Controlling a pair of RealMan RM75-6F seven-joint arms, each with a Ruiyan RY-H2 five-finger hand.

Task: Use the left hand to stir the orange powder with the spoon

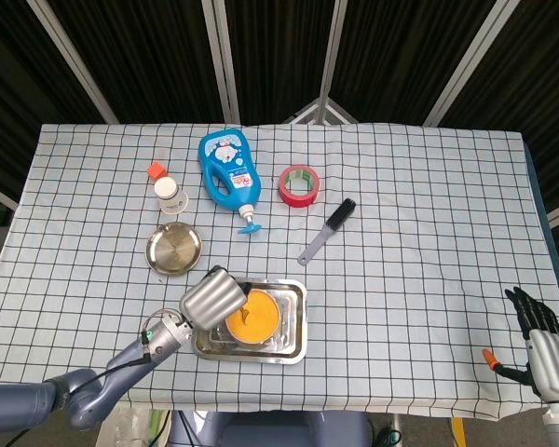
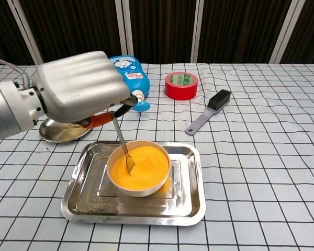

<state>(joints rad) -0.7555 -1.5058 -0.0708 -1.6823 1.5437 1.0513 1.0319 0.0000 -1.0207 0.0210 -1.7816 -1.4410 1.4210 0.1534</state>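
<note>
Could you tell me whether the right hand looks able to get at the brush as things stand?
Probably yes: the right hand is empty at the table's near right edge, and only bare cloth lies between it and the brush. It is a long stretch, though.

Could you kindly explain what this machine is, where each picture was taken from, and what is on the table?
This is a two-armed robot with humanlike hands, steered remotely by a person. One camera looks down from its head, the other looks forward from its chest. Its left hand holds a spoon, whose tip is dipped in a bowl of orange powder standing in a metal tray. Its right hand hangs idle over the table's near right corner, holding nothing. Also on the checked cloth: a blue bottle, red tape roll, brush, small metal dish and a white cup.
</note>
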